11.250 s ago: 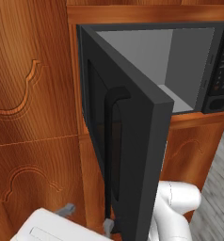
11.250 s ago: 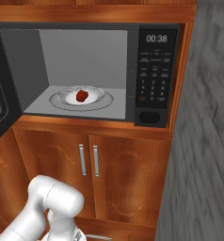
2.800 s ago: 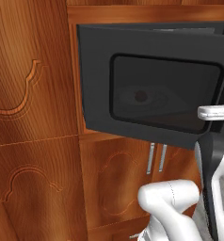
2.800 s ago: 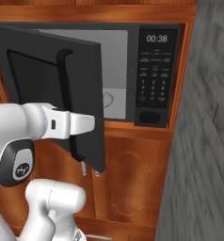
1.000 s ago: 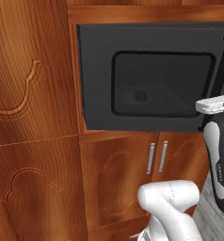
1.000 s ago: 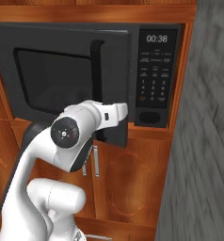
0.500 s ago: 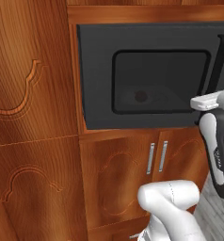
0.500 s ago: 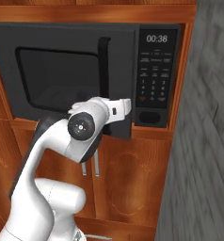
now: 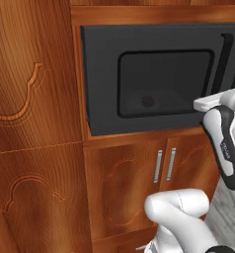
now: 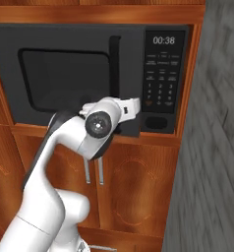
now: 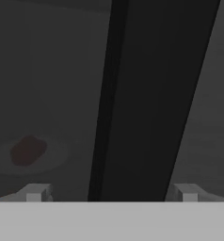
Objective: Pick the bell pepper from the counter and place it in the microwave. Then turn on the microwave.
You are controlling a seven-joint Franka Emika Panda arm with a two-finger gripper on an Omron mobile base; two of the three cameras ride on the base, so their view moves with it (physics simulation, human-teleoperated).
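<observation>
Fingers (image 11: 35, 193) spread, straddling upright microwave (image 10: 70, 74) handle (image 11: 147, 99); bell pepper (image 11: 27, 149) behind nearly closed door, orientation unclear.

One large black built-in microwave (image 10: 89, 74) sits in a wall of reddish-brown wood, its one dark window door (image 9: 164, 84) carrying one vertical black bar handle (image 10: 114, 74). One button keypad (image 10: 160, 88) and one clock display (image 10: 163, 40) occupy the panel beside the door. Behind the glass, one small red bell pepper (image 11: 27, 149) appears dimly on one round glass turntable (image 11: 52, 157). Below the oven are two wooden cabinet doors (image 9: 124, 188), fitted with two slim silver pull handles (image 9: 158, 166). One white robot arm with dark joints (image 10: 60, 162) stands in front; two small finger tips (image 11: 35, 193) of its one tool (image 11: 111, 194) flank the bar handle.
</observation>
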